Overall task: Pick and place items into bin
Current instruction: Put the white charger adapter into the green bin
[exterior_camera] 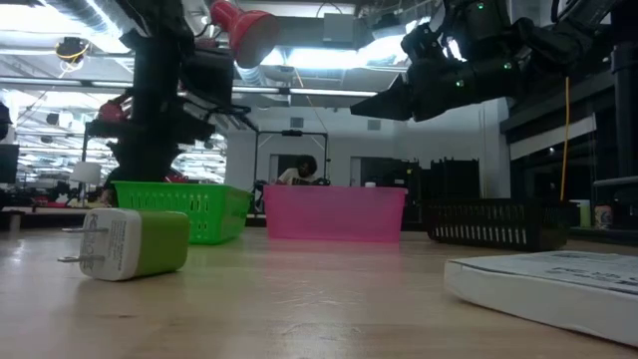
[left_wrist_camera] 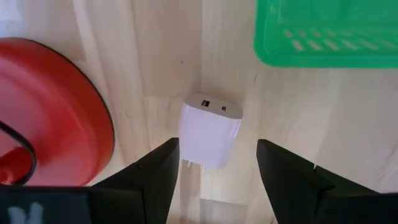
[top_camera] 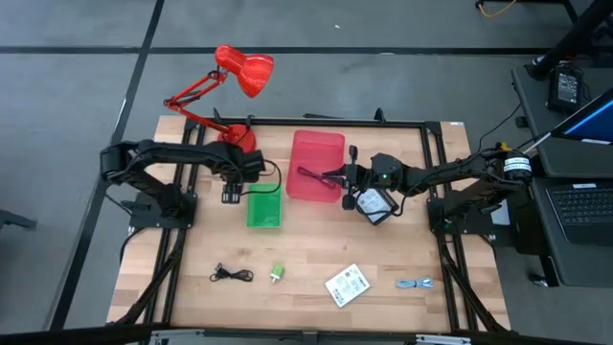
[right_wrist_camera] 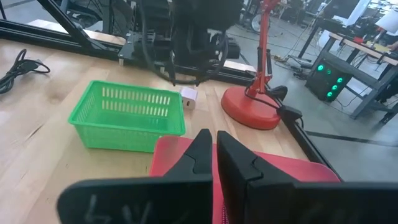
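Looking down in the high view: left gripper [top_camera: 231,196] hangs near the far edge of the worktop [top_camera: 306,273], between the red lamp base [top_camera: 237,137] and the green basket [top_camera: 265,208], fingers spread and holding nothing. Right gripper [top_camera: 337,176] sits over the near right rim of the pink bin [top_camera: 317,165], fingers clenched; a thin dark maroon cable [top_camera: 311,174] lies in the bin just beside its tip, cannot tell if it is pinched. Black tray with a white packet [top_camera: 374,204] under the right arm. Along the near edge: black cable [top_camera: 231,274], green charger [top_camera: 277,272], second white packet [top_camera: 346,285], blue-grey cable [top_camera: 416,284], all well apart from both grippers.

Low view: green charger [exterior_camera: 128,243] close to the camera, white packet [exterior_camera: 558,281] at the near right corner. Green basket [exterior_camera: 183,210], pink bin [exterior_camera: 334,212] and black tray [exterior_camera: 498,221] stand in a row behind. Right gripper [exterior_camera: 374,106] hangs above the bin, pinched to a point. Lamp shade [exterior_camera: 242,27] overhead. A person shows far back in the room.

Left wrist view: a white charger [left_wrist_camera: 209,129] lies flat on the worktop between the half-open fingers [left_wrist_camera: 153,175], untouched. Lamp base [left_wrist_camera: 53,112] to one side, green basket [left_wrist_camera: 326,34] corner beyond.

Right wrist view: clenched fingers [right_wrist_camera: 205,152] over the pink bin [right_wrist_camera: 280,171]. Green basket [right_wrist_camera: 129,116] beyond, then the white charger [right_wrist_camera: 188,97] under the left gripper [right_wrist_camera: 189,78], lamp base [right_wrist_camera: 251,107] beside. Black cable [right_wrist_camera: 18,67] off at the worktop edge.
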Tool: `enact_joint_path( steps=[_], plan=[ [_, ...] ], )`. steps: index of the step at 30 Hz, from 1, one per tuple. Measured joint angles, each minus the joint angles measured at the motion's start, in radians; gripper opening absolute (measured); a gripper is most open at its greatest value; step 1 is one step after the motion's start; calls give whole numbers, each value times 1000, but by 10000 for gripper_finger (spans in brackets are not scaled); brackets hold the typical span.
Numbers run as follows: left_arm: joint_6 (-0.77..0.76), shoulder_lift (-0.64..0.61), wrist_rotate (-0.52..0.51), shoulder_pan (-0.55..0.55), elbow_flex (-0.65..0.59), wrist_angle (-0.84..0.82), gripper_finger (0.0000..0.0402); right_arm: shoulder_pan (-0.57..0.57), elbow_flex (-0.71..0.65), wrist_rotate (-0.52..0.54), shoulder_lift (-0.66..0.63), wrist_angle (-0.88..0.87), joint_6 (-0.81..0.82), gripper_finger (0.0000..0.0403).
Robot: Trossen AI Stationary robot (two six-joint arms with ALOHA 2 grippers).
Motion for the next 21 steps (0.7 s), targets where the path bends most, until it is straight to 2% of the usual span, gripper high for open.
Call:
enact_joint_path(
  steps=[13,21],
  plan=[
    [28,86,-3,55,0,26,212,0,0,0,0,0,-1,7],
    [38,109,39,55,0,26,212,0,0,0,0,0,-3,7]
  ],
)
